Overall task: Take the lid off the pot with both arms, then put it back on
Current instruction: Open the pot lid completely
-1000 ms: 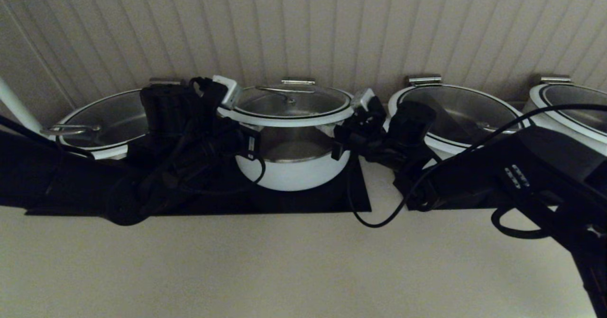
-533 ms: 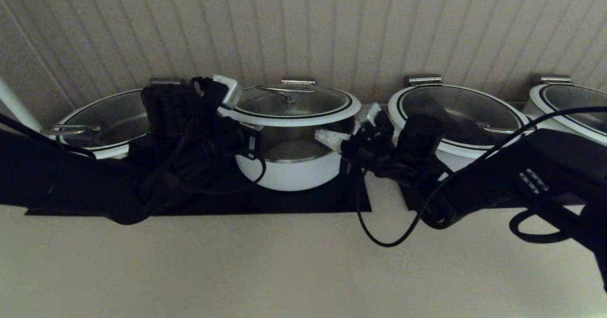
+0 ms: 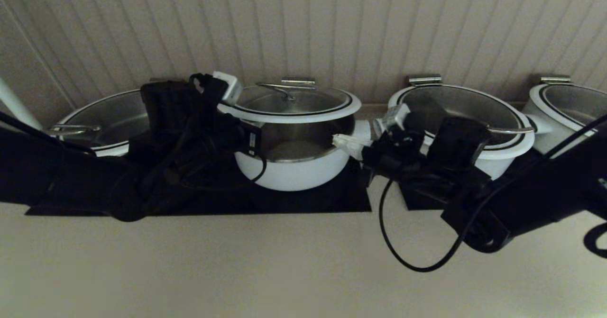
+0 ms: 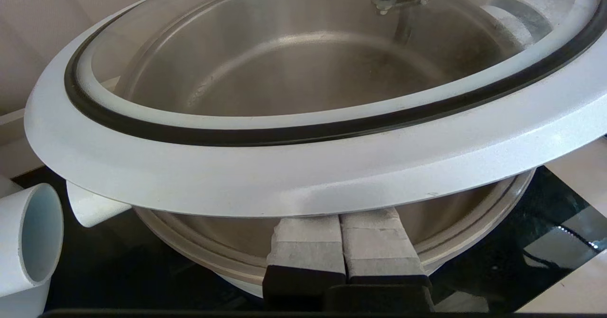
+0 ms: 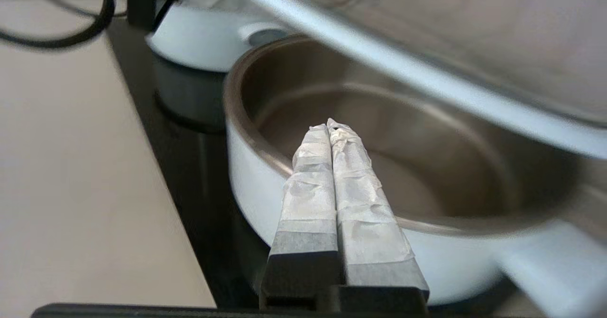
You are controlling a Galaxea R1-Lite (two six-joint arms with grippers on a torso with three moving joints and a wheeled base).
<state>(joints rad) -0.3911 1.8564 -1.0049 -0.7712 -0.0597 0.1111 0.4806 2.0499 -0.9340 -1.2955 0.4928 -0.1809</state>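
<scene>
Head view: round glass lid with white rim (image 3: 291,105) hovers above white steel-lined pot (image 3: 294,166) on black surface (image 3: 351,199). Left wrist: left hand (image 4: 341,223) pressed together under lid rim. Right wrist: right hand (image 5: 330,128) pressed together, empty, over pot rim.

Dim room, low warm light. Back wall (image 3: 332,29) is pale beige w/ narrow vertical grooves, running full width behind the counter. Counter (image 3: 265,270) is plain beige, smooth & matte. Two flat black mats lie on it near the wall: a wide one (image 3: 308,203) at centre-left, a smaller one (image 3: 417,199) to the right, a strip of counter between them. White pipe (image 3: 14,104) leans at far left
</scene>
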